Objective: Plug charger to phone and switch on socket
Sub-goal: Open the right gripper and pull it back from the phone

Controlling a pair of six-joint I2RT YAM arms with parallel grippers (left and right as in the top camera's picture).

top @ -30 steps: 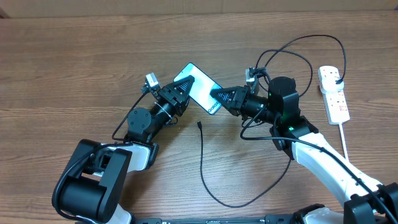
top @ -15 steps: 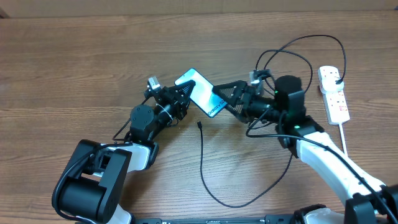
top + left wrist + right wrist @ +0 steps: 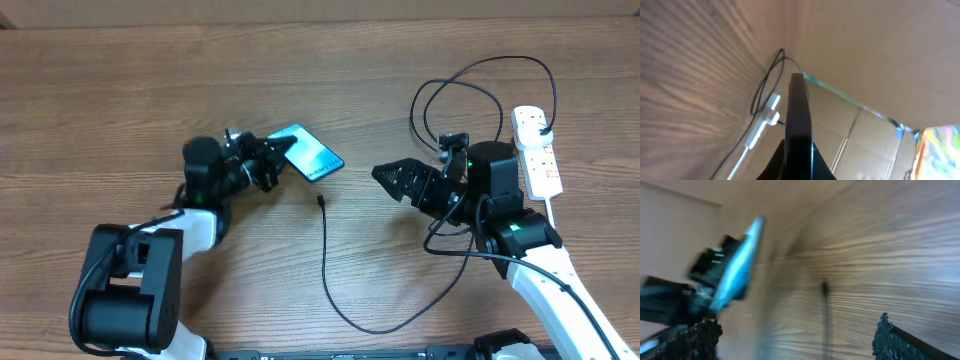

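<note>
L arm: left end effector [image 3: 283, 157] pinches the slim rectangular black-edged phone [image 3: 310, 156] w/ light blue screen; jaws are pressed onto its left end.
Phone pos.: centre-left of brown wood-grain counter [image 3: 120, 90], tilted, screen facing up and toward overhead cam. Left wrist view shows it edge-on as a dark slab. Cannot tell whether its far end touches the counter.
R arm: right end effector [image 3: 378, 174] is spread wide and holds nothing. Its black fingers [image 3: 887, 335] sit well apart in the right wrist view. It points at the phone, w/ a gap between them.
Charger: long thin black charger cable [image 3: 325, 262] lies loose on the counter. Small connector tip [image 3: 320, 201] is just below the phone, touching neither phone nor end effector. Cable runs down, loops right under the R arm, then arcs up to the socket.
Socket: white elongated power-strip socket [image 3: 541, 165] at far right of the counter, black plug [image 3: 540, 129] seated near its top end. Thick white cord [image 3: 553, 222] trails down from it.
Blur: right wrist view is smeared, so fine detail is unreadable.
</note>
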